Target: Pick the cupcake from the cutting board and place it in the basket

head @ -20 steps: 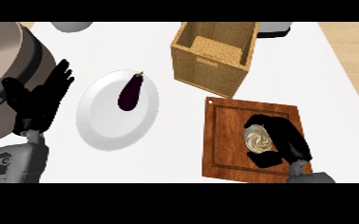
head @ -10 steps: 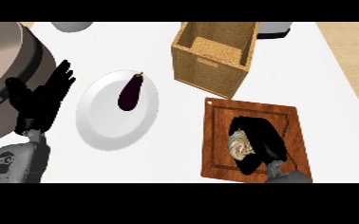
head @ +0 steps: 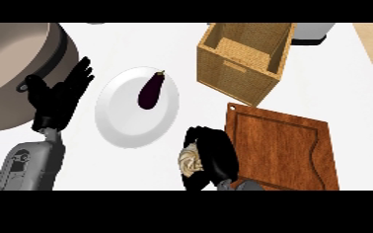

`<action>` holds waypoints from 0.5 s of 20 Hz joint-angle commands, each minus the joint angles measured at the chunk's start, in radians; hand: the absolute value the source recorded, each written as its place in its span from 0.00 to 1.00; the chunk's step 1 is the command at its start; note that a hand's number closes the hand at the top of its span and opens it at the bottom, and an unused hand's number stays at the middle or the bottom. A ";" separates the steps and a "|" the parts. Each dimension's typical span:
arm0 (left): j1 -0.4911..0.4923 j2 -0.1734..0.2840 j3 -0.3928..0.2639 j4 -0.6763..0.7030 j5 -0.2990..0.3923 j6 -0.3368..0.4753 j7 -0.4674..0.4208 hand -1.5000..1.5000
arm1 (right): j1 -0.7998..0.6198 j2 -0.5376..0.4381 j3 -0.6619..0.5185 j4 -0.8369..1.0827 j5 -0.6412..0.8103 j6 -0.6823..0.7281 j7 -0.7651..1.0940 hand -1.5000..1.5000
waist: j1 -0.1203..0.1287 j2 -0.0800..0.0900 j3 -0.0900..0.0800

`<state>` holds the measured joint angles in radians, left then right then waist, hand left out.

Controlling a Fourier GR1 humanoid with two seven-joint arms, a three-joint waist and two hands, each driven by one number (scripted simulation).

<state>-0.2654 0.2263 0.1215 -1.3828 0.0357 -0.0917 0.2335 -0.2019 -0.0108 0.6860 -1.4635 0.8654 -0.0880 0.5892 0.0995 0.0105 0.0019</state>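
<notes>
Holding the cupcake [head: 191,161], the right hand [head: 215,155] has its fingers curled round the pale swirled frosting, just left of the glossy wooden cutting board [head: 280,150]. The pick looks done; the boxy woven basket [head: 244,59] waits beyond. The left hand [head: 58,98] rests open beside a smooth white plate [head: 120,123] bearing an eggplant [head: 151,90].

a dark eggplant [head: 151,91] lies on a white plate [head: 124,123] (a large grey pot [head: 29,64] sits at its left).

place: kitchen; evidence: white counter [head: 189,44]; cutting board [head: 284,148]; plate [head: 134,108] with eggplant [head: 151,91]; basket [head: 244,61]
</notes>
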 commanded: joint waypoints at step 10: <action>-0.024 -0.016 -0.010 0.050 -0.021 0.020 0.004 0.50 | -0.359 0.011 0.248 -0.115 -0.003 -0.535 0.362 1.00 | 0.000 -0.015 -0.006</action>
<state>-0.2887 0.2202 0.1128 -1.3540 0.0263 -0.0889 0.2393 -0.4459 -0.0012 0.8925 -1.5678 0.8207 -0.5138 0.8268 0.1095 -0.0004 -0.0007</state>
